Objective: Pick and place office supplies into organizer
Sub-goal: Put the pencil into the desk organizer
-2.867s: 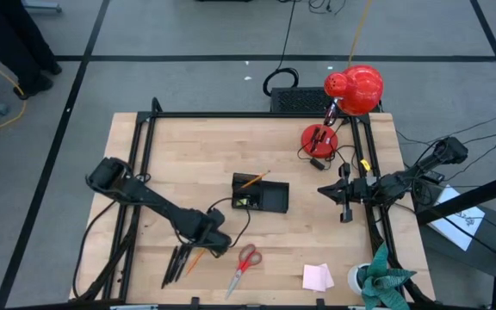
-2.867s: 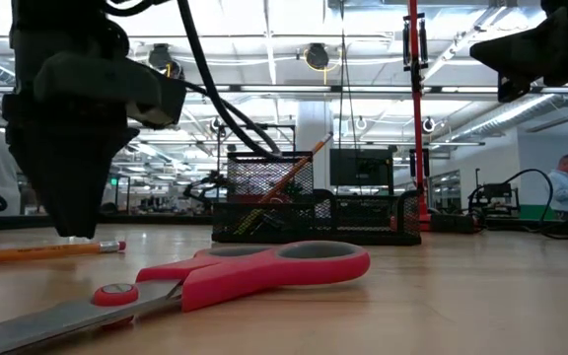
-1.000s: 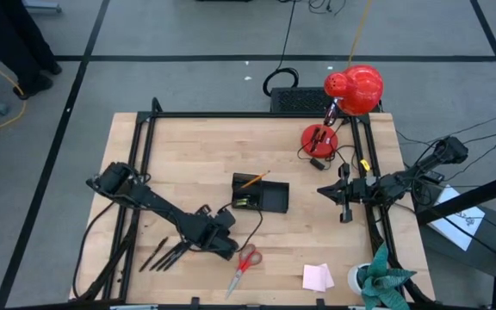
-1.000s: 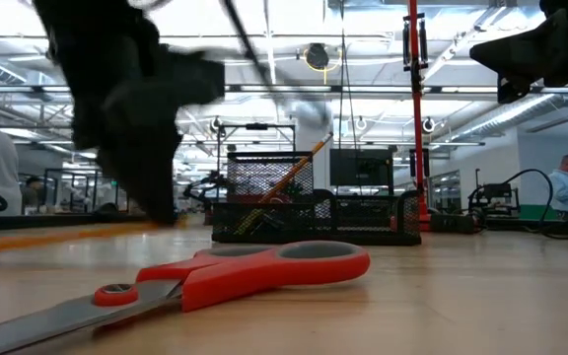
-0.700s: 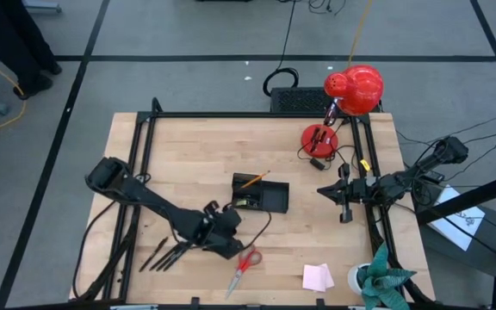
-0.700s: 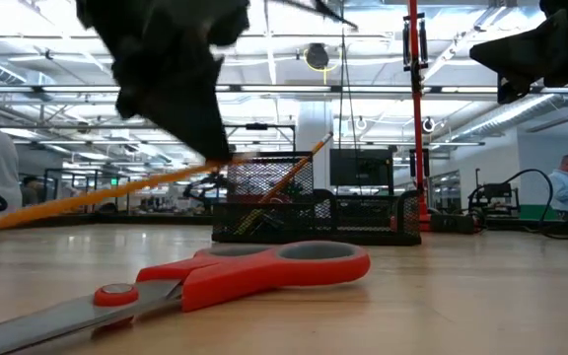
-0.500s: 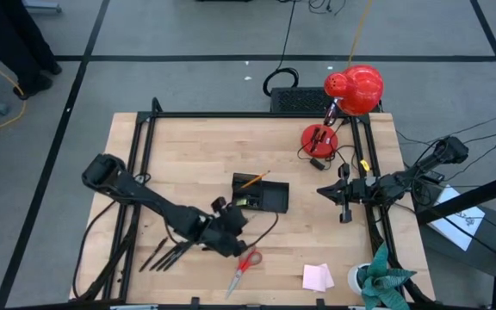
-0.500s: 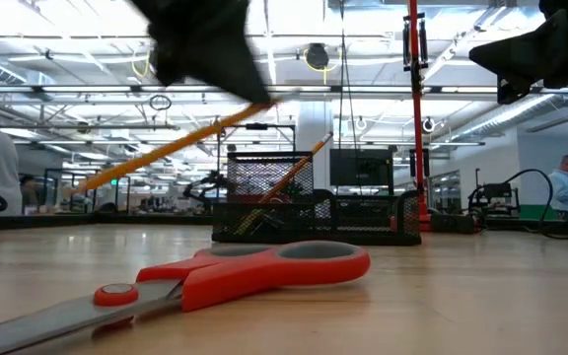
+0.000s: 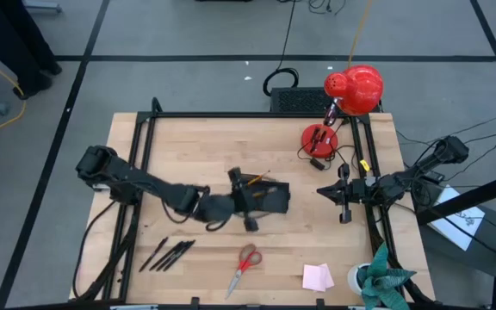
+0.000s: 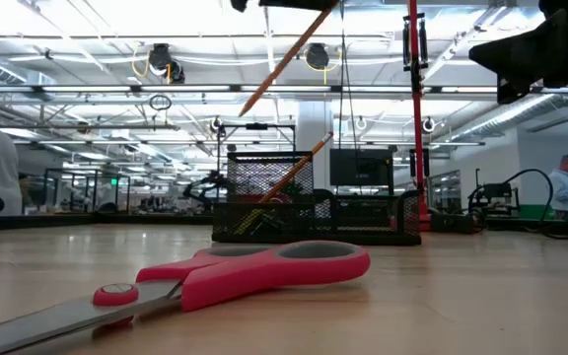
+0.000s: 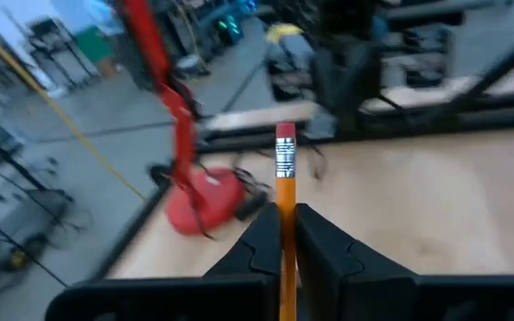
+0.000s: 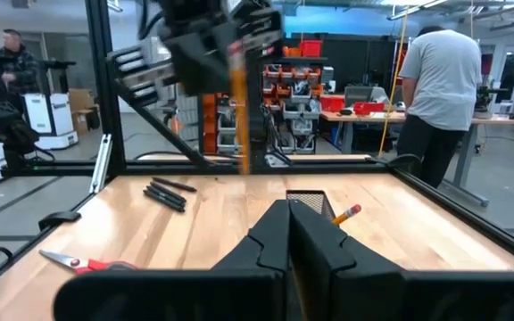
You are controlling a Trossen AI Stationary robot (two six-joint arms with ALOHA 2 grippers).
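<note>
Left gripper point(image 9: 246, 203) is raised off the table, fingers point(image 11: 261, 242) pinched tight on an orange pencil point(image 11: 285, 223), gripped along its shaft with the eraser end sticking out past the fingertips. In the low view the pencil point(image 10: 286, 59) hangs tilted, high above the organizer point(image 10: 316, 202). From above, the gripper sits directly over the organizer's point(image 9: 275, 200) left half, partly covering it. A second orange pencil point(image 9: 251, 180) leans in the organizer just beyond the gripper, tip poking out over the rim.

Black pens point(image 9: 167, 254) lie together on the table in front and to the left of the left gripper, well apart from it. Red-handled scissors point(image 9: 244, 265) lie flat nearer the front edge, below the gripper, untouched. Pink sticky-note pad point(image 9: 318, 276) sits further right near the front edge, with a white plant pot just beside it.

Right gripper point(image 9: 345, 212) is parked at the table's right side, well apart from the organizer, fingers closed together with nothing between them. Red desk lamp point(image 9: 352, 89) stands at the far right corner beyond it.
</note>
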